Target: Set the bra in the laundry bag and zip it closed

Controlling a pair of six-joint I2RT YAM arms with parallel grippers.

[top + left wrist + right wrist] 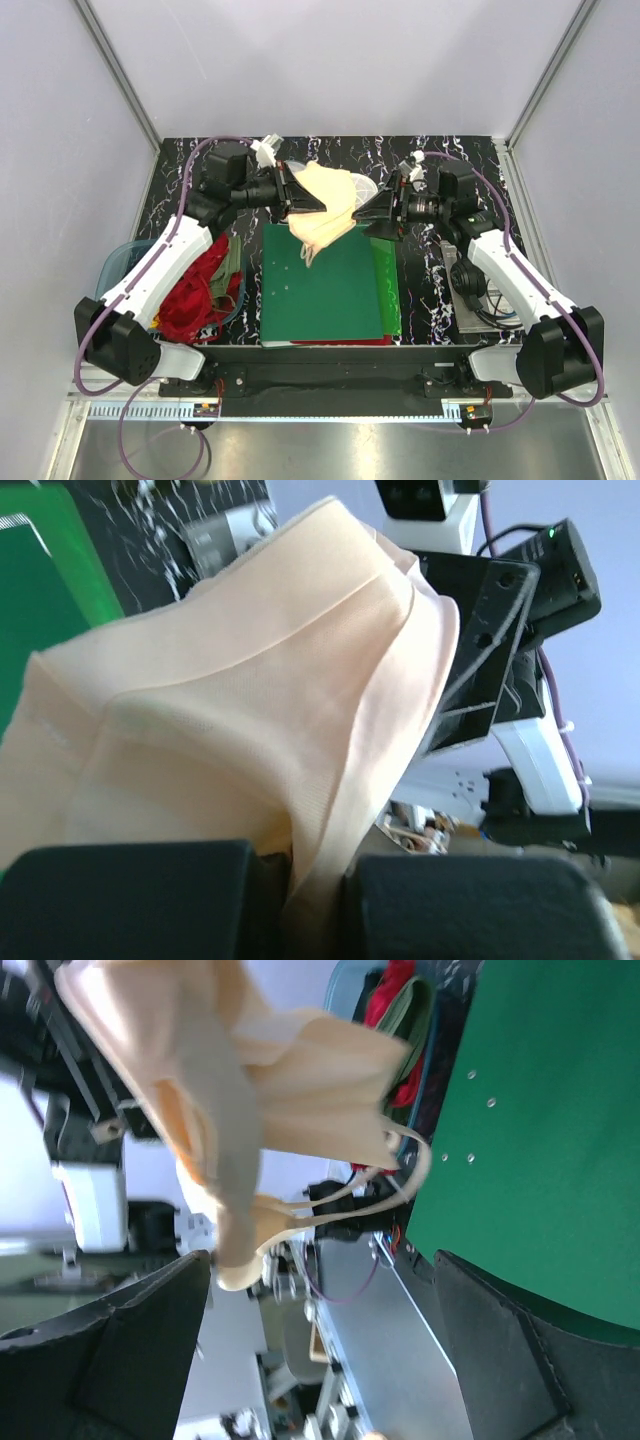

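Note:
The pale peach bra hangs in the air above the far end of a green folder, straps dangling. My left gripper is shut on its left side; in the left wrist view the cloth is pinched between the two black fingers. My right gripper stands open just right of the bra, which hangs ahead of its wide-apart fingers, its lower edge near the left one. A bit of the white mesh laundry bag shows behind the bra; most of it is hidden.
The green folder lies mid-table on the black marbled top. A translucent blue tub with red cloth sits at the left by the left arm. A black device with cables lies at the right.

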